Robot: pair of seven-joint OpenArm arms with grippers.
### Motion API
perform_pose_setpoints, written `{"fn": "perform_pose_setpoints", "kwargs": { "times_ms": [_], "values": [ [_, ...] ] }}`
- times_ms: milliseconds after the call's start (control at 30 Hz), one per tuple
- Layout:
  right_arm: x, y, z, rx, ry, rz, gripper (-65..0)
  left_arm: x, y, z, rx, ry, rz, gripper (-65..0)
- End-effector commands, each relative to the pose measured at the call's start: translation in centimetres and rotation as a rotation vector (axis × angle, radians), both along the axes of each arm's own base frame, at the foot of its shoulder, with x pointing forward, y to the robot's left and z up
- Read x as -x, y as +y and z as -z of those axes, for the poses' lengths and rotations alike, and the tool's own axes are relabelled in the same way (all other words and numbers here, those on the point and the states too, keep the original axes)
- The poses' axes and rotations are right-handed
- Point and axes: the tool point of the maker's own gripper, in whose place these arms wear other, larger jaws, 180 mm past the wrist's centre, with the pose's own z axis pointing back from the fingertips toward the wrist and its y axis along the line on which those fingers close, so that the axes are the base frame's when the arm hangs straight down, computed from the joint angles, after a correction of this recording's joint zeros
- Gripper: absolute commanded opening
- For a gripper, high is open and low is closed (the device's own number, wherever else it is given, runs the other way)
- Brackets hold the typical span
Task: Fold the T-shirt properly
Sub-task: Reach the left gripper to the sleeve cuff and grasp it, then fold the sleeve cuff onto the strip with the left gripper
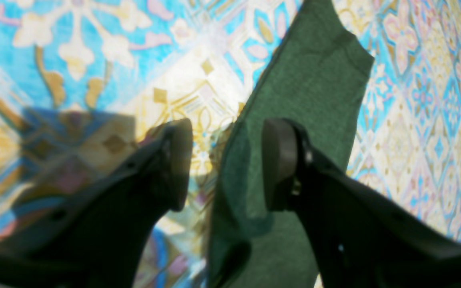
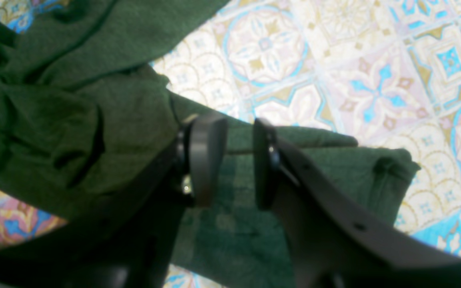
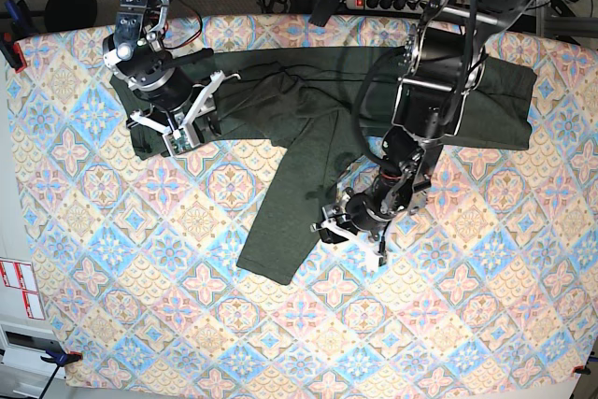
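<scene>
The dark olive-green T-shirt (image 3: 308,91) lies spread across the far half of the table, with one long sleeve (image 3: 290,203) running diagonally toward the front. My left gripper (image 3: 351,234) hovers at that sleeve's right edge. In the left wrist view, the left gripper (image 1: 228,164) is open, and the sleeve (image 1: 314,80) lies flat below, under the right finger (image 1: 280,164). My right gripper (image 3: 177,134) is over the shirt's other sleeve at the far left. In the right wrist view, the right gripper (image 2: 238,160) stands part open well above the bunched cloth (image 2: 74,120) close to the cuff (image 2: 394,168).
A patterned blue, yellow and pink cloth (image 3: 187,324) covers the whole table. A power strip and cables (image 3: 392,2) lie behind the far edge. Clamps hold the table's corners (image 3: 56,357).
</scene>
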Motion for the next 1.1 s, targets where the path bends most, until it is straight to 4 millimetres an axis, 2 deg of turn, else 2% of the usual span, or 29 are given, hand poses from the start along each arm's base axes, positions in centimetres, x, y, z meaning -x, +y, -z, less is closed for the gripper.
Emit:
{"fn": "perform_pose_setpoints", "kwargs": {
  "times_ms": [0,200,367,433,467,533,633,733,767,933,1067],
  "values": [
    [-0.4,0.1,-1.1,-0.011,-0.041,0.001,-48.9,-1.9,-0.8,-2.0,0.023,-0.066,-0.003,-36.2],
    [-0.1,0.2,-1.4,-0.008,-0.044,-0.003,-48.9,-1.2,-2.7,-1.2,0.043,-0.040,0.005,-36.2],
    [-0.1,0.2,-1.4,-0.009,-0.046,-0.005,-48.9,0.2,-4.9,-0.4,-0.021,-0.037,0.126,-37.9],
    [-0.1,0.3,-1.4,-0.009,-0.046,-0.006,-48.9,0.4,-4.9,-0.3,-0.034,-0.037,0.142,-43.0],
    [-0.1,0.3,-1.4,-0.009,-0.046,-0.006,-48.9,0.5,-5.0,-0.3,-0.035,-0.037,0.145,-49.0],
    [-0.1,0.3,-1.4,-0.009,-0.046,-0.006,-48.9,0.4,-4.8,-0.3,-0.035,-0.038,0.140,-64.3],
    [-0.1,0.3,-1.4,-0.011,-0.046,-0.006,-48.9,0.2,-3.8,-0.2,-0.049,-0.040,0.132,-65.0],
    [-0.1,0.3,-1.4,-0.011,-0.046,-0.006,-48.9,-0.3,-3.4,-1.0,-0.050,-0.072,0.131,-65.0],
    [-0.1,0.3,-1.4,-0.011,-0.046,-0.006,-48.9,-0.3,-2.7,-1.2,-0.056,-0.087,0.126,-65.0],
    [-0.1,0.3,-1.4,-0.011,-0.046,-0.006,-48.9,-0.2,-0.8,-4.3,-0.069,-0.221,0.126,-65.0],
    [-0.2,0.3,-1.5,-0.011,-0.049,-0.006,-48.9,1.2,2.1,-5.7,-0.122,-0.277,0.086,-65.0]
  ]
}}
